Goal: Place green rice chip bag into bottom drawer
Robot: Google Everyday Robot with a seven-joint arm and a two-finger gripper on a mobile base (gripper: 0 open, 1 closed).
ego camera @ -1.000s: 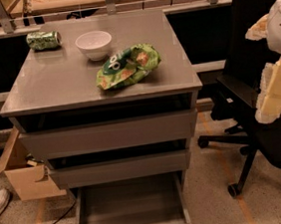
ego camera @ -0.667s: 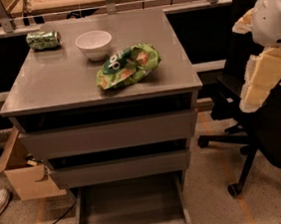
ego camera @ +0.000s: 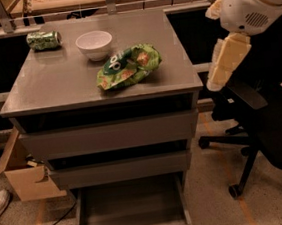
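Green rice chip bag (ego camera: 128,65) lies atop the cabinet (ego camera: 53,88), above the open bottom drawer (ego camera: 131,206); gripper (ego camera: 220,73) hangs right of the cabinet, fully open.

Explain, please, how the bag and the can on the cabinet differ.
The bag is wide, crumpled and shiny, with orange patches; the can is small, smooth and cylindrical. The bag lies flat near the middle front, right of the bowl; the can lies on its side at the back left corner. Both are green and rest on the cabinet top. The gripper hangs beyond the top's right edge, touching neither.
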